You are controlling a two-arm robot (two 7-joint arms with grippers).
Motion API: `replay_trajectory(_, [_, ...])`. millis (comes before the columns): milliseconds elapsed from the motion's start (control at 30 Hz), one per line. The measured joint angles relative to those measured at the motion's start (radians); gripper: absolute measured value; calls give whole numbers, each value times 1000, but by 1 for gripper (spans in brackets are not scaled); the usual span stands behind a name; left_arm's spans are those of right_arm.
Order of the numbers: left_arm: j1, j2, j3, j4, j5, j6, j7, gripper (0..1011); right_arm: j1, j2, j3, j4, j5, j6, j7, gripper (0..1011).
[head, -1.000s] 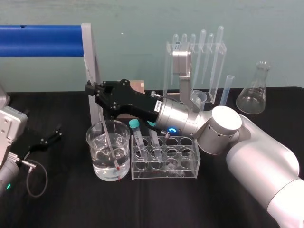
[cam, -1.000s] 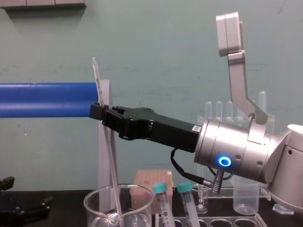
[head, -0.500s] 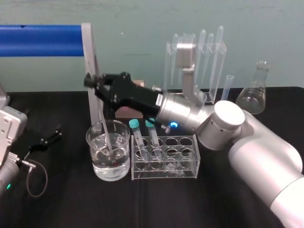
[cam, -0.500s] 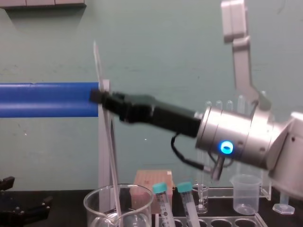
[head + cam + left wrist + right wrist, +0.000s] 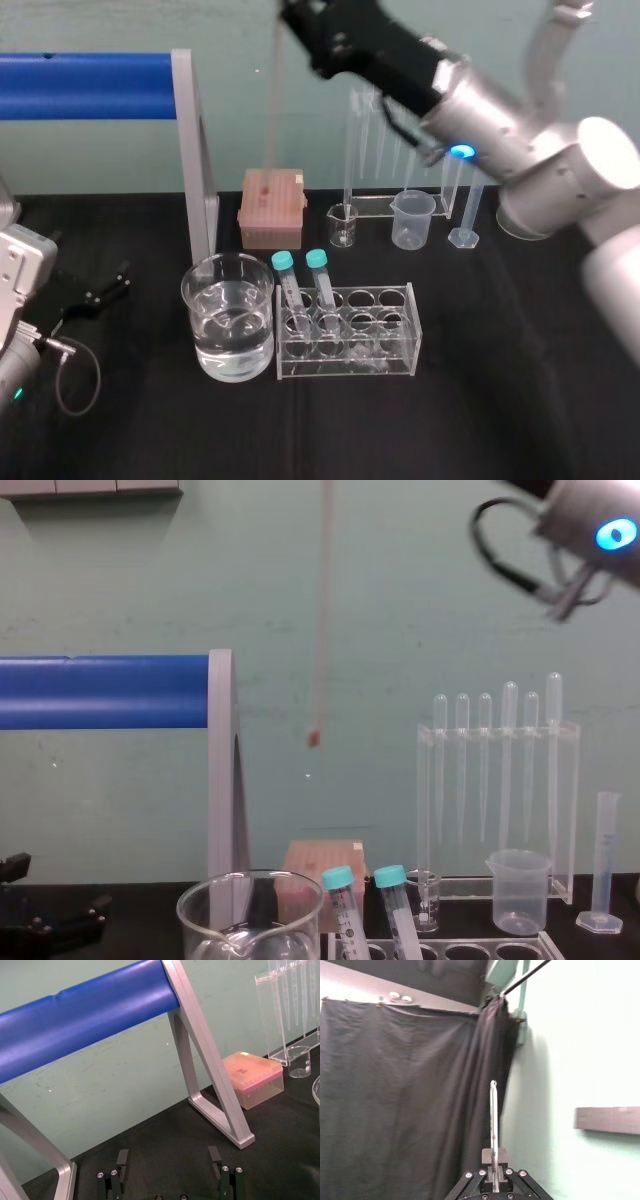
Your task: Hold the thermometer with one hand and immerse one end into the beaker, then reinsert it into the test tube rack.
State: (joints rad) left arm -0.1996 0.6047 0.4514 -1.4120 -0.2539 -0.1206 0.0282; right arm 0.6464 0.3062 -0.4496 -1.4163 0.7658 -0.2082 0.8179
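My right gripper (image 5: pixel 292 16) is high above the table, shut on the upper part of the thermometer (image 5: pixel 273 100). In the right wrist view the thin rod (image 5: pixel 493 1120) sticks out from between the shut fingers. The thermometer (image 5: pixel 321 630) hangs nearly upright in the air, its red tip well above the beaker (image 5: pixel 250 912). The wide glass beaker (image 5: pixel 228 315) holds water and stands just left of the test tube rack (image 5: pixel 390 340). My left gripper (image 5: pixel 168 1160) is held open and idle above the table at the far left (image 5: pixel 95 292).
Two teal-capped tubes (image 5: pixel 298 285) lean in the rack's left holes. Behind stand a pink tip box (image 5: pixel 271 207), a pipette stand (image 5: pixel 497 780), a small glass beaker (image 5: pixel 342 225), a plastic beaker (image 5: pixel 412 218) and a measuring cylinder (image 5: pixel 466 205). A blue-barred metal frame (image 5: pixel 195 150) rises behind the beaker.
My right gripper has risen steeply and shifted right, drawing the thermometer out of the beaker. The rod now hangs clear in the air. The left arm has not moved.
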Motion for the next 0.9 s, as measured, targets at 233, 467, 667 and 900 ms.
replay_trajectory(233, [0, 0, 0, 0, 0, 0, 0, 1008, -113, 119, 50, -128, 13, 35, -92, 53])
replay_trajectory(467, [0, 0, 0, 0, 0, 0, 0, 1008, -239, 201, 71, -205, 38, 84, -147, 53])
replay_trajectory(667, [0, 0, 0, 0, 0, 0, 0, 1008, -290, 223, 72, -195, 32, 89, -173, 53])
replay_trajectory(900, [0, 0, 0, 0, 0, 0, 0, 1008, -294, 212, 58, -140, -4, 69, -174, 53])
